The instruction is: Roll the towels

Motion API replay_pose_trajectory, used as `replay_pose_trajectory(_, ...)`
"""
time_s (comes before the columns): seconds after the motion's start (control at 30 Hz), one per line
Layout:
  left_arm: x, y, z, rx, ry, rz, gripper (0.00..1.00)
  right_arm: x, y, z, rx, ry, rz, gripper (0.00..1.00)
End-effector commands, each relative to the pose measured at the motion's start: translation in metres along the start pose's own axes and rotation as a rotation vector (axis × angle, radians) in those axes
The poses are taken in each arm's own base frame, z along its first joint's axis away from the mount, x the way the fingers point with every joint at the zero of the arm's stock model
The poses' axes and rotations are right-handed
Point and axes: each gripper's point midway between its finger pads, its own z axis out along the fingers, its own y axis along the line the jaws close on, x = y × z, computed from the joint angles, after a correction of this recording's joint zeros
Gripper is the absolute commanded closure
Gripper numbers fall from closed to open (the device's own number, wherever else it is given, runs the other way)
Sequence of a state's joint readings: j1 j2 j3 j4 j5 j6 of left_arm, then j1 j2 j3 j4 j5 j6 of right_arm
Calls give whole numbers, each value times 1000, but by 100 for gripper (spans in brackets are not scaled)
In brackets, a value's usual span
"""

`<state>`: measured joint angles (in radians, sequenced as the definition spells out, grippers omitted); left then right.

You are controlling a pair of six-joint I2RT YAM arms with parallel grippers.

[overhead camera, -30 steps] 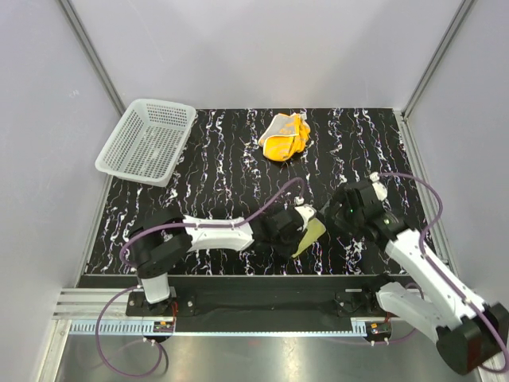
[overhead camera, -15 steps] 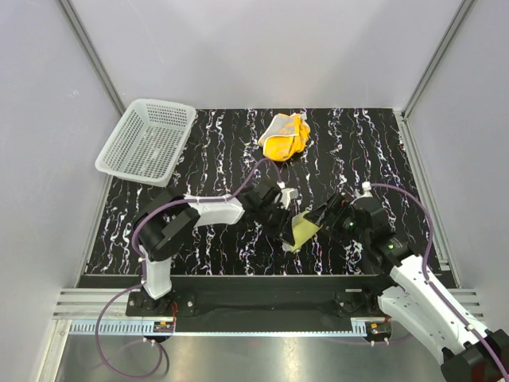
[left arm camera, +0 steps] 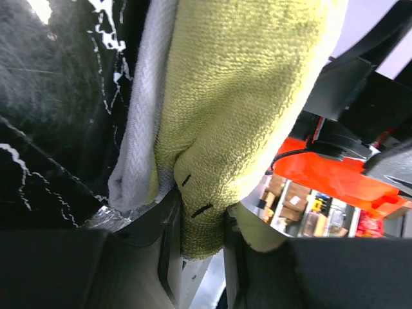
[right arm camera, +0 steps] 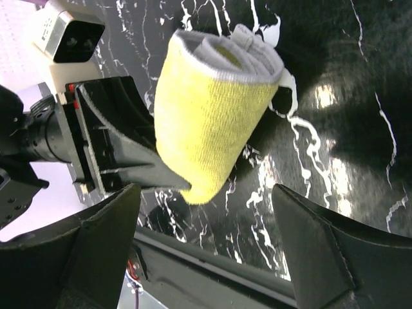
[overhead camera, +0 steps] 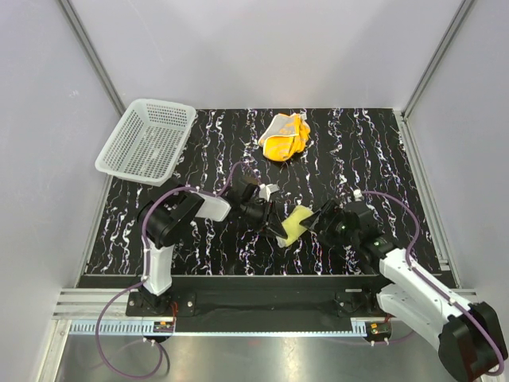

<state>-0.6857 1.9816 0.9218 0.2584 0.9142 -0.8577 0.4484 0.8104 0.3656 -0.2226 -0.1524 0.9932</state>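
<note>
A pale yellow towel point(overhead camera: 299, 220), rolled into a short thick roll, is held just above the black marbled table near the front middle. My left gripper point(overhead camera: 281, 231) is shut on one end of this roll point(left arm camera: 238, 96), and the cloth fills the gap between its fingers point(left arm camera: 168, 232). My right gripper point(overhead camera: 323, 220) stands open just right of the roll point(right arm camera: 212, 122), its wide-spread fingers point(right arm camera: 106, 241) touching nothing. The bright orange towel point(overhead camera: 285, 135) lies crumpled at the back middle of the table, away from both grippers.
A white mesh basket point(overhead camera: 147, 141) sits at the back left corner of the table, partly over its edge. Grey walls close in the left, back and right sides. The left gripper's black body point(right arm camera: 109, 141) is close in front of my right fingers.
The left arm has swung its elbow back and carried the yellow roll a little towards the table's middle. The right gripper has come forward and left, close to the roll, and narrowed slightly.
</note>
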Motion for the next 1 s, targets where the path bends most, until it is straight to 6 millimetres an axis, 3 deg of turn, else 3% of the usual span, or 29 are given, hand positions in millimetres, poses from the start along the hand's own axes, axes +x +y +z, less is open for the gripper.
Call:
replay_pose_trajectory(0.0, -3, 7, 2, 10, 13, -43, 98, -10, 18, 10, -78, -29, -9, 11)
replay_pose_trajectory(0.43, -10, 2, 7, 86, 24, -99, 97, 0, 4, 57, -52, 2, -22, 12)
replay_pose_trajectory(0.63, -9, -1, 7, 119, 33, -114, 97, 7, 13, 80, -64, 20, -39, 15)
replay_pose_trajectory(0.73, -8, -4, 6, 132, 35, -116, 96, 16, 11, 90, -61, 41, -40, 25)
replay_pose_trajectory(0.87, -7, -2, 5, 129, 27, -124, 94, 21, 9, 94, -58, 51, -48, 50)
replay_pose_trajectory(0.97, -7, -1, 3, 123, 16, -129, 82, 22, 9, 91, -61, 49, -58, 56)
